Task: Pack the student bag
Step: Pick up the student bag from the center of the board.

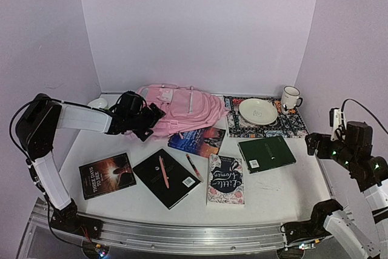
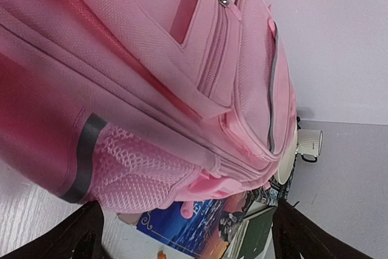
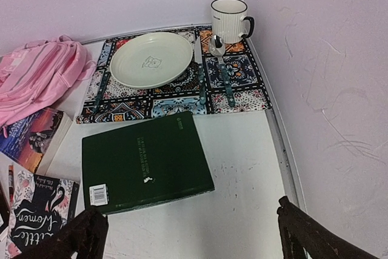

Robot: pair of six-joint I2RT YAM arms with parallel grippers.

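**Closing in on a bag not yet opened**

Slumped on its side at the back left of the counter point(image 1: 279, 192): the student bag point(image 1: 182, 110), pale front pockets facing up, no open mouth visible. Pushed right up to its left end, fingers spread wide and clamped on nothing: the left pincer point(image 1: 144, 121). Most likely stationed there to hunt for a zipper pull or pinch the fabric (impossible to tell which zipper from this close view).

Hovering at the far right edge, fingers likewise fully apart and empty: the right pincer point(image 1: 314, 144). Probably held back, well clear of the bag and near the green book point(image 1: 267, 153), ready for a first pickup.

Spread flat in front of the bag, presumably the cargo:
- a blue-and-orange book point(image 1: 197, 141), touching the bag's lower edge
- a black notebook point(image 1: 167, 177) carrying a pink pen point(image 1: 162, 171)
- a second pen point(image 1: 194, 167) just beside it
- "Little Women" point(image 1: 226, 179)
- "Three Days to See" point(image 1: 107, 174)

Set apart at the back right, likely not for packing: a patterned placemat point(image 1: 291, 127) with plate point(image 1: 257, 111) and mug point(image 1: 291, 97).

Nothing inside the bag yet, by the look of it.
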